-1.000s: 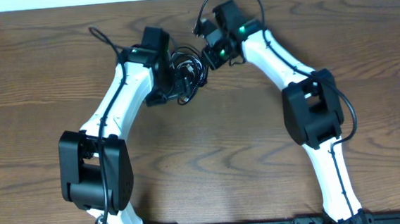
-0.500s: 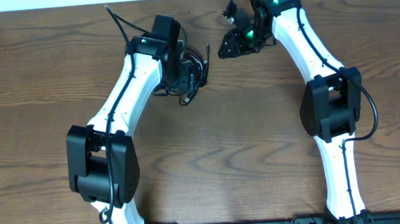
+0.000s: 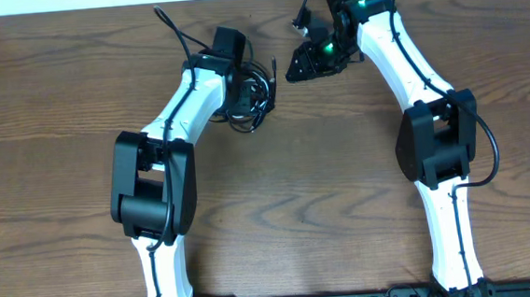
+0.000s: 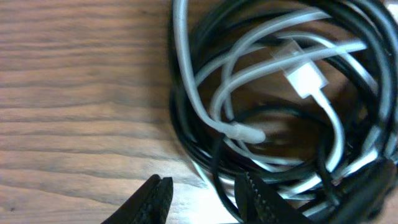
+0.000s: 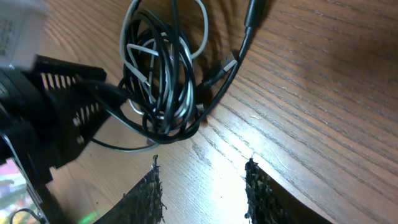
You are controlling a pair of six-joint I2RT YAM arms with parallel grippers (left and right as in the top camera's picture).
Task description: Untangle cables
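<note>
Left claw (image 4: 205,182), lower frame, stands narrowly parted around one black strand of the tangled cables (image 4: 305,81). Right claw (image 5: 202,165) is parted, holding nothing.

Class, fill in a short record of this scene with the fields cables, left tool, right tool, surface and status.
cables: black and white cords wound together in one tangle
left tool: open, low at the tangle's edge, a black strand between its fingers
right tool: open, empty, beside the tangle and not touching it
surface: brown wooden table
status: not yet untangled
</note>
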